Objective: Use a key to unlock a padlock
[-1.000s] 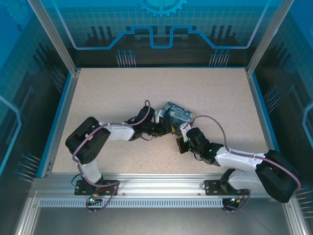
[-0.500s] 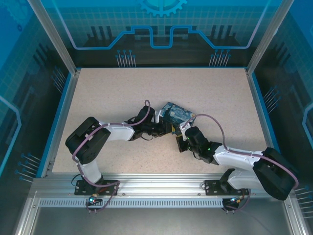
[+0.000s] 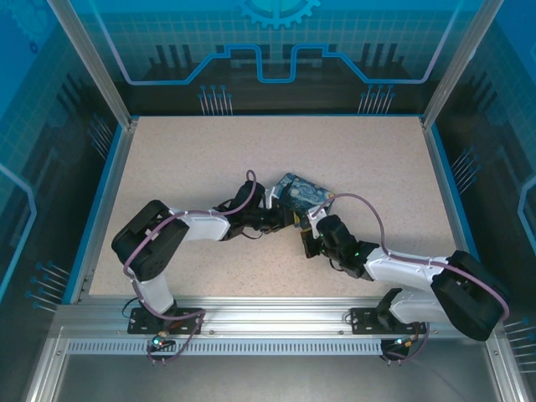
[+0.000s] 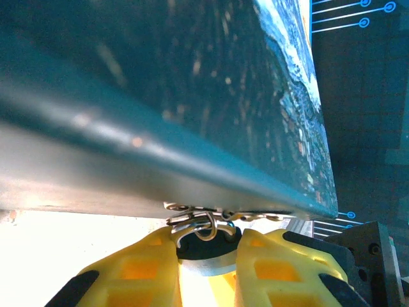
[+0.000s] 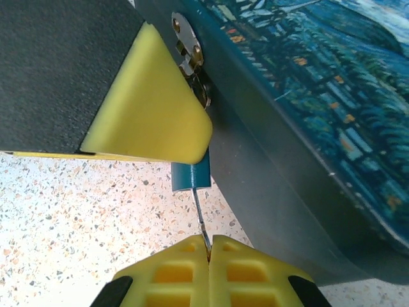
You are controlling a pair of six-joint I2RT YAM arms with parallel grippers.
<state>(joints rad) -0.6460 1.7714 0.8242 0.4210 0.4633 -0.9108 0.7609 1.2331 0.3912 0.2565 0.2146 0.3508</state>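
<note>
Right end effector [image 5: 208, 244], gripping key [image 5: 200, 220], advanced.

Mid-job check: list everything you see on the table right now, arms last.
box: 1, black with blue-and-yellow print, mid-table between the grippers
key: 1, thin grey, running from the right fingers to a small teal padlock on the box's side
clasp: 1, silver, on the box's side
wire ring: 1, silver, under the box's edge
table: 1, speckled beige
walls: blue panels, around the table
left gripper: yellow fingers apart, either side of the ring; grip unclear
right gripper: yellow fingers shut on the key
</note>
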